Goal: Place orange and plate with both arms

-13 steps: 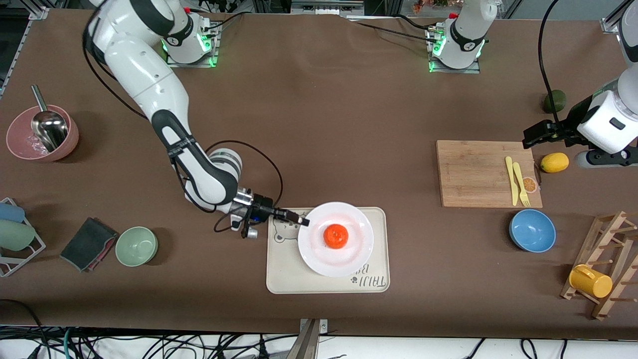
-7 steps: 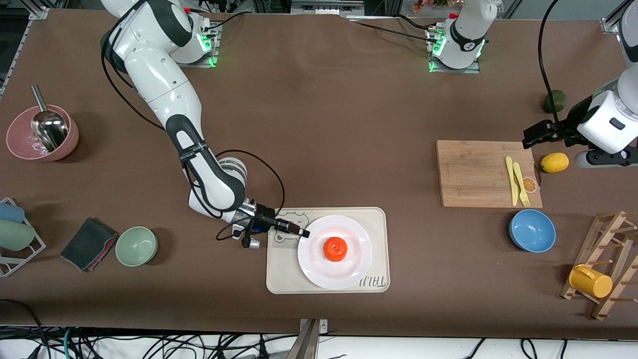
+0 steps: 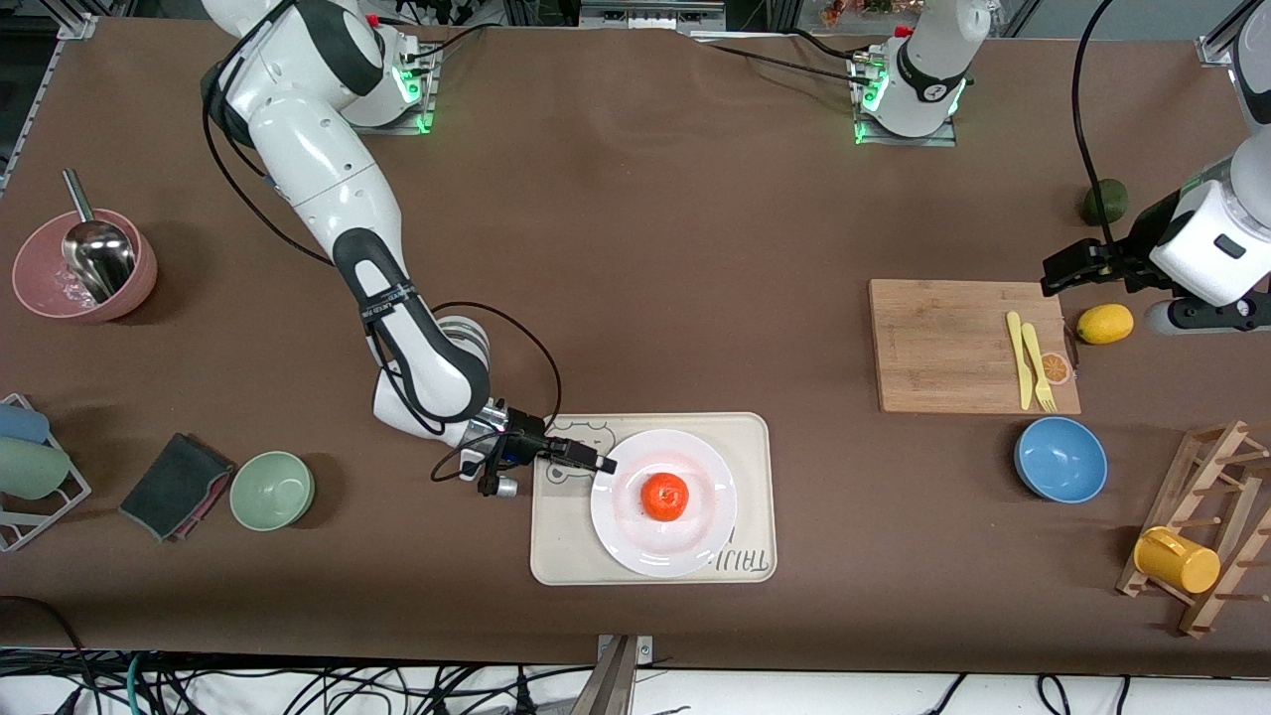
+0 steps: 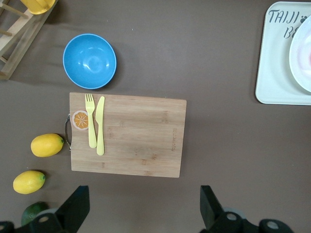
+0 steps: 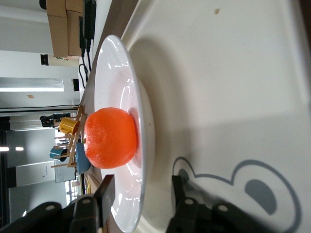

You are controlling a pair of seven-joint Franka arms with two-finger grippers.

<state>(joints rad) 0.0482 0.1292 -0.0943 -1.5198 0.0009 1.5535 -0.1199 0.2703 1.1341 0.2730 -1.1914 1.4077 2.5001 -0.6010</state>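
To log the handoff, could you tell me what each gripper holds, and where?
Nothing: the right gripper is open, straddling the plate rim without clamping; the left gripper waits open near the cutting board.

A robotics lab is showing here: two white arms are standing bolted to a brown-clothed table [image 3: 695,228], loose cables [image 3: 298,685] are trailing below its near edge, cardboard boxes [image 5: 65,14] are stacking up nearby.

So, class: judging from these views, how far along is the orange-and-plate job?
Done: the orange sits on the plate, which rests on the tray. In hand: the right hand straddles the plate's rim, fingers apart. Left: withdrawing; the left hand waits, open, above the cutting board.
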